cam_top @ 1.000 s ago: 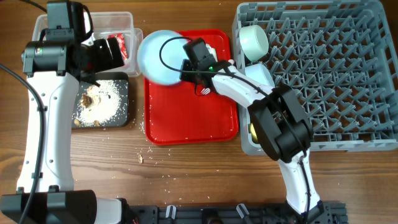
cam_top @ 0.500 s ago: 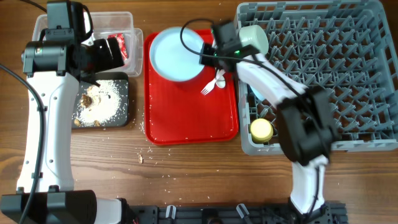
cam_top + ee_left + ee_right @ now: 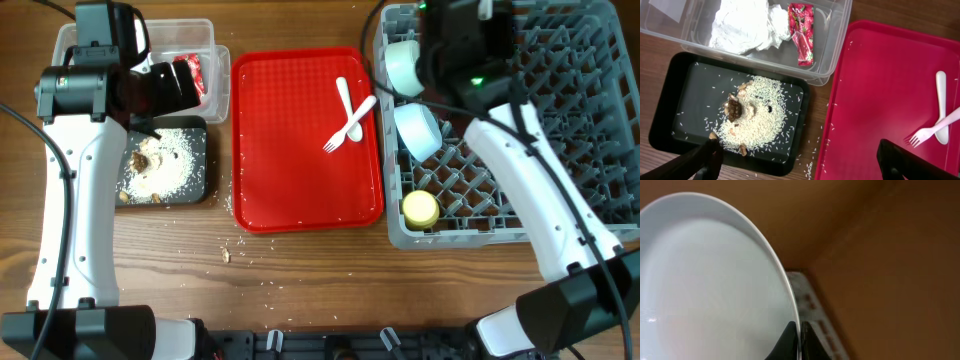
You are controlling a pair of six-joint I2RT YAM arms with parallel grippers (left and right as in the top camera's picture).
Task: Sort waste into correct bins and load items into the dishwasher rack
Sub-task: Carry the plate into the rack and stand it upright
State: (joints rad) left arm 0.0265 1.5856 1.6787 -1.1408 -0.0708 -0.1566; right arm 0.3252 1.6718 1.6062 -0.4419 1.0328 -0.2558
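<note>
1. Clear plastic tub point(image 3: 837, 37): far left of the counter point(image 3: 330, 280), at the back. Contains a crumpled white napkin point(image 3: 747, 27) and, just beside it, a red wrapper point(image 3: 802, 32).
2. Black tray point(image 3: 687, 100): directly in front of the tub, touching it. Holds a heap of whitish food scraps point(image 3: 752, 117) with a brown lump in the middle. Loose crumbs point(image 3: 226, 254) lie on the counter in front of it.
3. Left gripper point(image 3: 797, 150): released, jaws spread wide, holding nothing. It hangs above the black tray and the front of the tub.
4. Red serving tray: centre of the counter, between the bins and the rack. Carries a white spoon point(image 3: 941, 107) and a white fork point(image 3: 932, 131), crossed and touching.
5. Dishwasher rack point(image 3: 560, 150): right side. Its left column holds two mint bowls, one at the far corner point(image 3: 405, 65) and one behind midway point(image 3: 420, 130), with the yellow cup point(image 3: 420, 208) at the near corner.
6. Right gripper point(image 3: 799, 336): clenched on the rim of the pale blue plate point(image 3: 715, 280), raised above the far left part of the rack. The plate is not made out in the overhead view.
</note>
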